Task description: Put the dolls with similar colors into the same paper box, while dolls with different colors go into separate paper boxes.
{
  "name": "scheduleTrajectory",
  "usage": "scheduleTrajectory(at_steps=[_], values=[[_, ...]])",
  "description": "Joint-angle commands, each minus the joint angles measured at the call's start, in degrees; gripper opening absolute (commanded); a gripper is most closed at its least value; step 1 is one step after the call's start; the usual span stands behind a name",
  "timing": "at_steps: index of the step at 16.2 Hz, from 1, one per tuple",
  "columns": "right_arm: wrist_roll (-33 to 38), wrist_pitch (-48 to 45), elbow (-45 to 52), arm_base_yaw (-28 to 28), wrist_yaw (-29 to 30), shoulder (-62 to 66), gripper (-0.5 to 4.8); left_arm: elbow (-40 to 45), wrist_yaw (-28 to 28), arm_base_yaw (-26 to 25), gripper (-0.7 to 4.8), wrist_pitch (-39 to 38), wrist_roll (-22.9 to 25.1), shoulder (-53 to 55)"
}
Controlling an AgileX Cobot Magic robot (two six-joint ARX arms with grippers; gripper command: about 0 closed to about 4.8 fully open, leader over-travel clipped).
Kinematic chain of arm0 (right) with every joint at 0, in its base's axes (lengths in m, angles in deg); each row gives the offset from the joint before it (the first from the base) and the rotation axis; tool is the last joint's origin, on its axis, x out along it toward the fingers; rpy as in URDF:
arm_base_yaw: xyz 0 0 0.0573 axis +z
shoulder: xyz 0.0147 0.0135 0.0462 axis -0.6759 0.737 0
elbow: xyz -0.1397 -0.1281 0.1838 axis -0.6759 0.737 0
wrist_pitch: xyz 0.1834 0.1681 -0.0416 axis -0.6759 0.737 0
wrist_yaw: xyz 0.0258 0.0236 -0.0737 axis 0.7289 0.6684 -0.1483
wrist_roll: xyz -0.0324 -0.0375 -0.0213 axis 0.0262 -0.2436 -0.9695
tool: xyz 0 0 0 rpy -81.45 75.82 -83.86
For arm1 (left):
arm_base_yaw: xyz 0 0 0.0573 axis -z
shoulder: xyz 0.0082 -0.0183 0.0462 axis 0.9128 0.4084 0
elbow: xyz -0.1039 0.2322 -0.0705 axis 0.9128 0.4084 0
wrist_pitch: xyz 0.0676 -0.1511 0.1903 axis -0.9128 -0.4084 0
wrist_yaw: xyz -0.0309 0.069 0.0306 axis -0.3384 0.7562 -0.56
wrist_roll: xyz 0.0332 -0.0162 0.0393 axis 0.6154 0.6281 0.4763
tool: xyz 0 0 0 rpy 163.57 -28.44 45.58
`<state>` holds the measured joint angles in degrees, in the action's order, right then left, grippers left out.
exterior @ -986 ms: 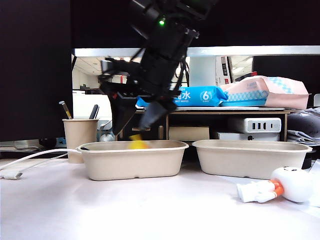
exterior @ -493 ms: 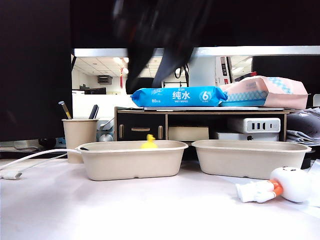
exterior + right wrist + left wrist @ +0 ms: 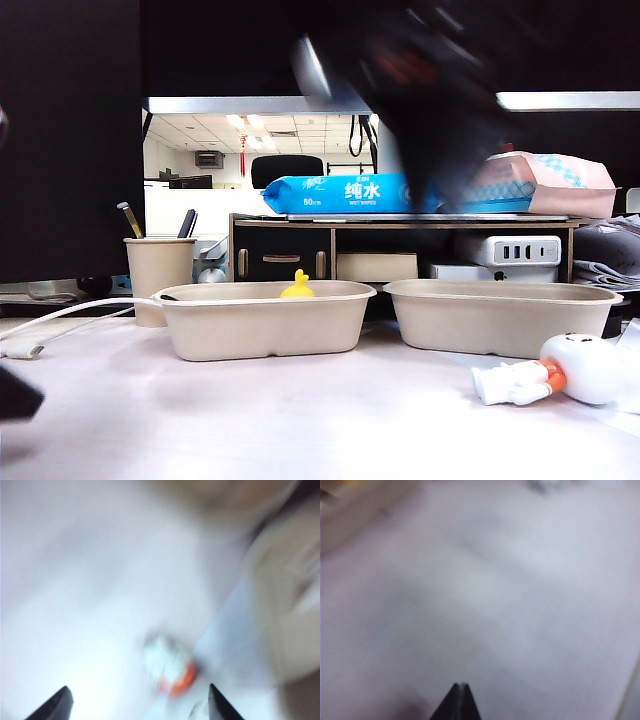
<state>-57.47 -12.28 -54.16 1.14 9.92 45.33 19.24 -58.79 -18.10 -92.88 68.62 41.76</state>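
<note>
On the table [image 3: 300, 420], front right: white round-headed doll [image 3: 555, 372] with an orange collar, lying on its side. Long axis runs roughly left-right in the exterior view, head toward the right edge, legs pointing left. It sits just in front of the right paper box [image 3: 500, 315], apart from it. Left paper box [image 3: 262, 320] holds a yellow doll [image 3: 297, 288]; only its top shows over the rim, upright. Both boxes are beige oblong trays, side by side, long sides facing the camera.

Right gripper [image 3: 138, 702] is up in the air above the white doll, heavily blurred; fingertips wide apart, nothing between them. Left gripper [image 3: 460, 700] hangs over bare table, fingertips together, holding nothing. Pen cup [image 3: 160, 280] stands left of the boxes.
</note>
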Motion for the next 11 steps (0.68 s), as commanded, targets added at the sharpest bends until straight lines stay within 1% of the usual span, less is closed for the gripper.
scheduleTrajectory(at_steps=[1, 6, 11], values=[[-0.61, -0.92, 7.45, 0.0, -0.11, -0.92, 3.49, -0.04, -0.02, 0.5, -0.05, 1.27, -0.24, 0.31], [-2.12, -10.21, 13.7, -1.05, -1.07, -0.76, 3.49, -0.04, 0.0, 0.55, -0.05, 1.2, -0.24, 0.11], [-5.16, -10.6, 14.03, -5.79, -1.22, -0.39, 3.49, -0.04, 0.0, 0.55, -0.05, 1.14, -0.22, -0.81]])
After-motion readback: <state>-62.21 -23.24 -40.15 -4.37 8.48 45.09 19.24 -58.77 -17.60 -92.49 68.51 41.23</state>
